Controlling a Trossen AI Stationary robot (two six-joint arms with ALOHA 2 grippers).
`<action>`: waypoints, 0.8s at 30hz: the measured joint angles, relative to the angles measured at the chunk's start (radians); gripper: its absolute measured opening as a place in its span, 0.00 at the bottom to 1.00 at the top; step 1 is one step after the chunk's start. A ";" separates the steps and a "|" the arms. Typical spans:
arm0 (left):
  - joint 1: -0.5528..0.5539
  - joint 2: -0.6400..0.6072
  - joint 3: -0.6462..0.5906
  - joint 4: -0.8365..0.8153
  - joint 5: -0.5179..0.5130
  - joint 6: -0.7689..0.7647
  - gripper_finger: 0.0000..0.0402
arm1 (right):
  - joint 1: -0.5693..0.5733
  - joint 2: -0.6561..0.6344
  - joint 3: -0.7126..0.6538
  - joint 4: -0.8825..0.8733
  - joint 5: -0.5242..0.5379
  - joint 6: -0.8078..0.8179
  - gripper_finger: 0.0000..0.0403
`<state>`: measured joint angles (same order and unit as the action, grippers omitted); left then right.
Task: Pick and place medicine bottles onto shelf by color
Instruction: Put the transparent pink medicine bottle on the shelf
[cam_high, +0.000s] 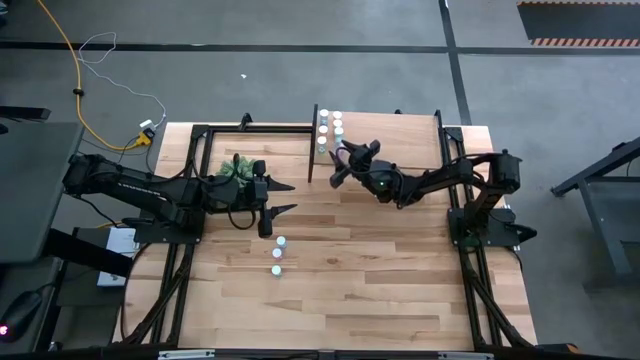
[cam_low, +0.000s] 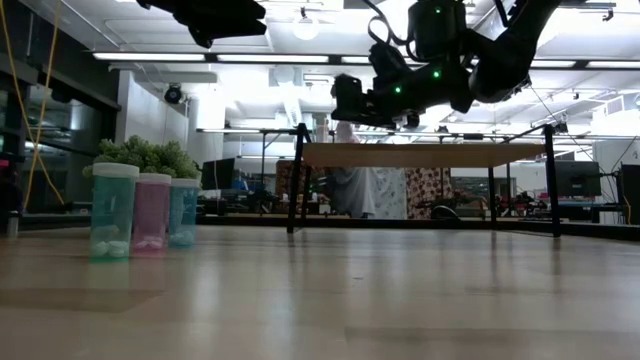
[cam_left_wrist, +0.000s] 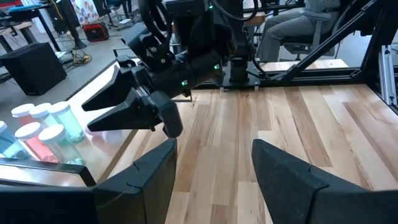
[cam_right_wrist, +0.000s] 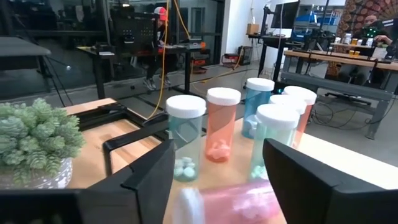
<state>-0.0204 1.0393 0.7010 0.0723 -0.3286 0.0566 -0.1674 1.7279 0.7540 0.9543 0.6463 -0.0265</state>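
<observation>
The right tool (cam_high: 338, 166) hangs at the shelf's (cam_high: 400, 130) nine o'clock end, its fingers spread with a pink bottle (cam_right_wrist: 239, 200) between them. That bottle lies on its side, white cap toward the left finger, so its long axis runs across the gap rather than upright. Whether the fingers still touch it I cannot tell.

Just past the tool, toward twelve o'clock in the high view, six bottles (cam_high: 330, 128) stand upright on the shelf in two close rows: teal, pink and bluish ones, caps up. The lying bottle sits just short of them, nearest the two teal ones.

The left tool (cam_high: 282, 197) waits over the bench (cam_high: 380, 280) with fingers wide apart and nothing in them. Three more bottles (cam_high: 278, 255) stand on the bench at its six o'clock, near it and well apart from the right tool. My judgement: those fall to the left arm, while the right must first stand its pink bottle up beside the pink ones.
</observation>
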 joint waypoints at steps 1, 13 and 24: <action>0.000 0.000 0.000 0.000 0.000 0.000 0.50 | 0.003 0.000 0.000 0.000 0.004 0.000 0.59; 0.000 0.000 0.000 0.000 0.000 0.000 0.50 | 0.021 -0.004 0.000 0.000 0.035 -0.054 0.60; 0.000 0.000 0.000 0.000 0.000 0.000 0.50 | 0.092 -0.120 0.000 -0.260 -0.016 -0.167 0.60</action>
<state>-0.0200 1.0397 0.7010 0.0727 -0.3283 0.0563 -0.0749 1.6082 0.7540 0.6942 0.6302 -0.1934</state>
